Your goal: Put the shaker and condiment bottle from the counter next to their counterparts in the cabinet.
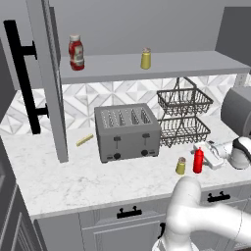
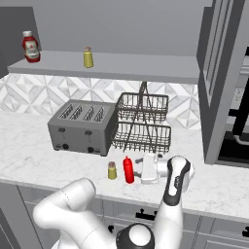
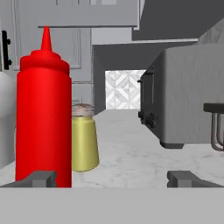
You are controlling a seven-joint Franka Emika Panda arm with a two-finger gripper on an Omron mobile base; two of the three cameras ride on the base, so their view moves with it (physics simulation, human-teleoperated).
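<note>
The slim red condiment bottle (image 1: 198, 161) (image 2: 128, 169) stands near the front edge of the marble counter (image 1: 73, 181). The small olive shaker (image 1: 181, 166) (image 2: 112, 170) sits just left of it. My gripper (image 1: 205, 153) (image 2: 140, 168) lies low and level, right of the bottle, pointing at it. In the hand view the gripper (image 3: 112, 179) is open. There the bottle (image 3: 43, 113) looms ahead of the left fingertip (image 3: 41, 178), and the shaker (image 3: 83, 140) stands behind it. On the cabinet shelf (image 1: 196, 62) stand the counterparts: a ketchup bottle (image 1: 76, 52) (image 2: 30, 46) and a yellow shaker (image 1: 145, 59) (image 2: 88, 57).
A grey toaster (image 1: 126, 131) (image 2: 82, 126) (image 3: 188, 96) and a two-tier wire basket (image 1: 184, 117) (image 2: 143, 124) stand behind the bottle. The open cabinet door (image 1: 49, 78) with its black handle (image 1: 22, 73) hangs at the left. A small yellow stick (image 1: 84, 140) lies by the door.
</note>
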